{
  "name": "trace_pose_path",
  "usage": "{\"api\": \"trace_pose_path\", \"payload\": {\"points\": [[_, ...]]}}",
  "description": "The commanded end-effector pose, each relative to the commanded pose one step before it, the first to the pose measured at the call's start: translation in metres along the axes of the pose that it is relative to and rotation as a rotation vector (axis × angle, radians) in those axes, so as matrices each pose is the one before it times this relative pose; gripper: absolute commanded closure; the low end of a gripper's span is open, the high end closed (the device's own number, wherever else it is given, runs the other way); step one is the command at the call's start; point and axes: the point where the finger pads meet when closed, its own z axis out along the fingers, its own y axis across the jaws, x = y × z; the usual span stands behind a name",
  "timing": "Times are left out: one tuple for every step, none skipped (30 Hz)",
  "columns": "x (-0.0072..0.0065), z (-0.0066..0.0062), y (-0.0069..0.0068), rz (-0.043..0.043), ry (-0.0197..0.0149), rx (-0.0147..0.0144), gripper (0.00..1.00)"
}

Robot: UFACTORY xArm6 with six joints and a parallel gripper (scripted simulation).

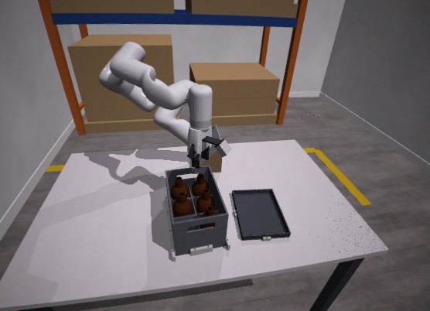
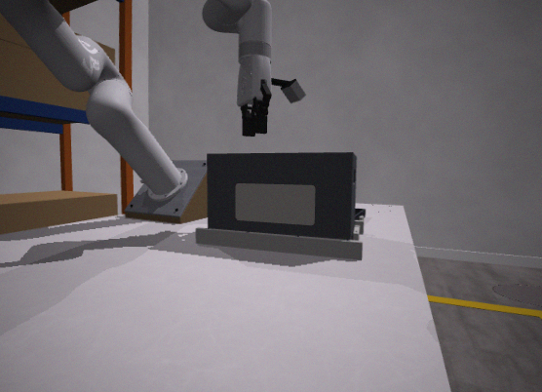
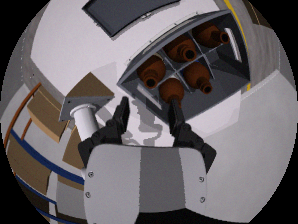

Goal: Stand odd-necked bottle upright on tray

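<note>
Five brown bottles [image 1: 182,205] stand upright in the dark grey crate [image 1: 199,229], beside the tray [image 1: 260,213].

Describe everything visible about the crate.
The crate is a dark grey open-topped box with plastic-looking walls, a handle cut-out in each short end and inner dividers. It sits level on the table, left of the tray, light grey stops at its base. Five brown bottles stand inside. The open gripper hovers above, not touching.

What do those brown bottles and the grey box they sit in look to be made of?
The bottles look like glazed clay or brown glass: reddish-brown, rounded, with a faint sheen; which one is unclear. The crate looks like moulded plastic: flat dark grey, matte, with thin dividers and a cut-out handle. The open claw above holds nothing.
</note>
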Motion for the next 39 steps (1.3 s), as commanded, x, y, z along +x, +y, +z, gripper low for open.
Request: {"api": "trace_pose_path", "payload": {"points": [[0.00065,-0.00114,0.00050,0.00099,0.00311,-0.00061,0.35],[0.00000,0.00000,0.00000,0.00000,0.00000,0.00000,0.35],[0.00000,0.00000,0.00000,0.00000,0.00000,0.00000,0.35],[0.00000,0.00001,0.00000,0.00000,0.00000,0.00000,0.35],[0.00000,0.00004,0.00000,0.00000,0.00000,0.00000,0.35],[0.00000,0.00007,0.00000,0.00000,0.00000,0.00000,0.35],[0.00000,0.00011,0.00000,0.00000,0.00000,0.00000,0.35],[0.00000,0.00000,0.00000,0.00000,0.00000,0.00000,0.35],[0.00000,0.00000,0.00000,0.00000,0.00000,0.00000,0.35],[0.00000,0.00015,0.00000,0.00000,-0.00001,0.00000,0.35],[0.00000,0.00021,0.00000,0.00000,-0.00001,0.00000,0.35],[0.00000,0.00027,0.00000,0.00000,-0.00001,0.00000,0.35],[0.00000,0.00033,0.00000,0.00000,-0.00001,0.00001,0.35],[0.00001,0.00039,0.00000,0.00000,-0.00001,0.00001,0.35],[0.00001,0.00046,0.00000,0.00000,-0.00001,0.00001,0.35],[0.00001,0.00053,0.00000,0.00000,-0.00002,0.00001,0.35],[0.00001,0.00060,0.00000,-0.00001,-0.00002,0.00002,0.35],[0.00001,0.00067,0.00000,-0.00001,-0.00002,0.00002,0.35],[0.00001,0.00074,0.00000,-0.00001,-0.00002,0.00002,0.35],[0.00001,0.00081,0.00001,0.00000,-0.00001,0.00000,0.35],[0.00001,0.00087,0.00001,0.00001,0.00000,-0.00001,0.35],[0.00001,0.00094,0.00001,0.00000,0.00000,0.00000,0.35],[0.00001,0.00100,0.00000,0.00000,0.00000,0.00000,0.35],[0.00001,0.00105,0.00000,-0.00001,0.00000,0.00001,0.35],[0.00000,0.00000,0.00000,0.00000,0.00000,0.00000,0.35],[0.00000,0.00000,0.00000,0.00000,0.00000,0.00000,0.35],[0.00001,0.00111,0.00001,0.00000,0.00000,0.00000,0.35],[0.00002,0.00116,0.00001,0.00001,0.00000,-0.00001,0.35],[0.00001,0.00120,0.00001,0.00000,0.00000,0.00000,0.35],[0.00001,0.00124,0.00000,-0.00001,0.00000,0.00001,0.35],[0.00001,0.00128,0.00001,0.00000,0.00000,0.00000,0.35],[0.00002,0.00131,0.00001,0.00001,0.00000,-0.00001,0.35],[0.00001,0.00133,0.00001,0.00000,0.00000,0.00000,0.35],[0.00001,0.00135,0.00000,-0.00001,0.00000,0.00001,0.35],[0.00002,0.00136,0.00001,0.00001,0.00000,-0.00001,0.35],[0.00002,0.00136,0.00001,0.00000,0.00000,-0.00001,0.35],[0.00001,0.00136,0.00000,-0.00001,0.00000,0.00001,0.35],[0.00001,0.00136,0.00000,-0.00001,0.00000,0.00001,0.35],[0.00002,0.00135,0.00001,0.00001,0.00000,-0.00001,0.35]]}}
